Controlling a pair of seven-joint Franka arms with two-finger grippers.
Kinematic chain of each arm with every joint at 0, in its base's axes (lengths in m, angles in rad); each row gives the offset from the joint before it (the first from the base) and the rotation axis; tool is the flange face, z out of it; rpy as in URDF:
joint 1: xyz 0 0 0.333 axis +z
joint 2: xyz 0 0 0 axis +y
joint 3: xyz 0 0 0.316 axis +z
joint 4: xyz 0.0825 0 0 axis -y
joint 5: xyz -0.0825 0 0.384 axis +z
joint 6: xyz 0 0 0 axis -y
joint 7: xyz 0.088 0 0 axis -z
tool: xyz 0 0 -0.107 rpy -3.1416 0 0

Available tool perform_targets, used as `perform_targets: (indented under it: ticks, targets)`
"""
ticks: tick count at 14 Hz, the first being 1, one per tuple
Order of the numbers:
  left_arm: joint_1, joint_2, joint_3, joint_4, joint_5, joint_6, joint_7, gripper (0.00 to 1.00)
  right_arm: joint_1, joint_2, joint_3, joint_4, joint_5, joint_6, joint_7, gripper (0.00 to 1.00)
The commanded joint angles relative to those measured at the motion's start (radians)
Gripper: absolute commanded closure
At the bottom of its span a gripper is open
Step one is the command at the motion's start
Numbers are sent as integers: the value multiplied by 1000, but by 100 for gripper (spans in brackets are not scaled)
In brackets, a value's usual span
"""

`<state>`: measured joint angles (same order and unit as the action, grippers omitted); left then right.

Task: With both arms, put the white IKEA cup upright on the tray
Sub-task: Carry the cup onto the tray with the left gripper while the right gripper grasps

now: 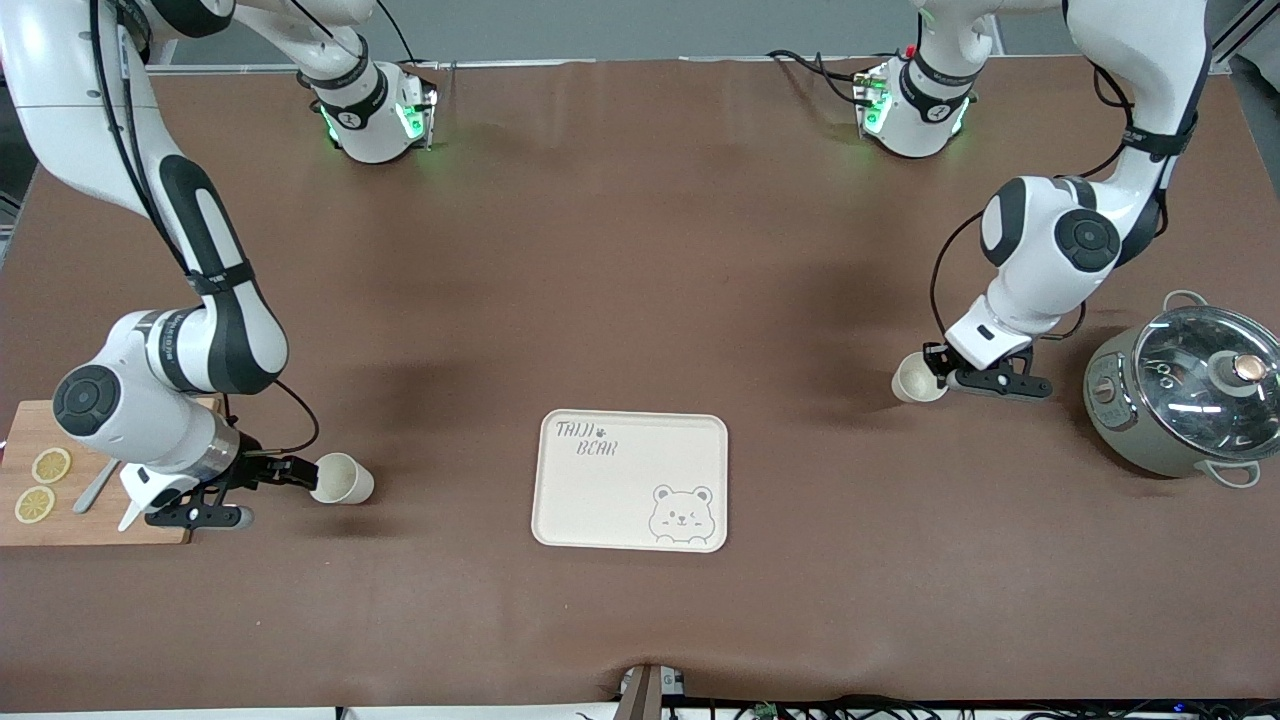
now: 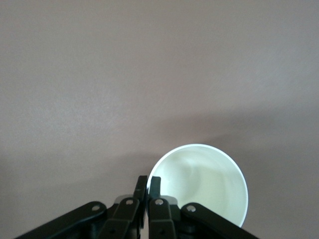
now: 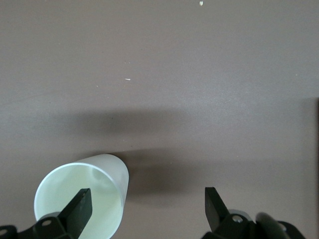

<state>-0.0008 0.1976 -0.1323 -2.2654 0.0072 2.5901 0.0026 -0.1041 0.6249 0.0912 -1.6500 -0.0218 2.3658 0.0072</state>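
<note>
The tray lies flat on the brown table, toward the front camera, bare but for its bear drawing and grey lettering. There are two white cups here. The left gripper is low toward the left arm's end of the table, its fingers pinched together on the rim of one white cup, whose mouth faces the wrist camera; whether that cup is lifted or resting on the cloth I can't quite tell. Beside that arm stands a grey pot with a glass lid. At the right arm's end, the right gripper is spread wide, one finger at the mouth of the other cup (this one stands upright on the table), beside a wooden cutting board with two lemon slices.
</note>
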Motion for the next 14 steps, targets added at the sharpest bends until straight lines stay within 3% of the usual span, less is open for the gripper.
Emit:
perform_targets:
  ticks: [1, 5, 7, 14]
  targets:
    - [1, -23, -56, 183, -13, -230, -134, 100, -8, 12, 8, -4, -12, 24, -7, 0]
    - [-11, 31, -121, 417, -16, -424, -298, 100, -2, 30, 8, -5, -12, 49, -7, 0]
    - [-27, 74, -147, 493, -15, -453, -370, 100, 0, 36, 8, -5, -10, 53, -7, 0]
    - [-174, 241, -139, 720, 0, -496, -594, 100, 1, 58, 8, -11, -10, 73, -7, 0]
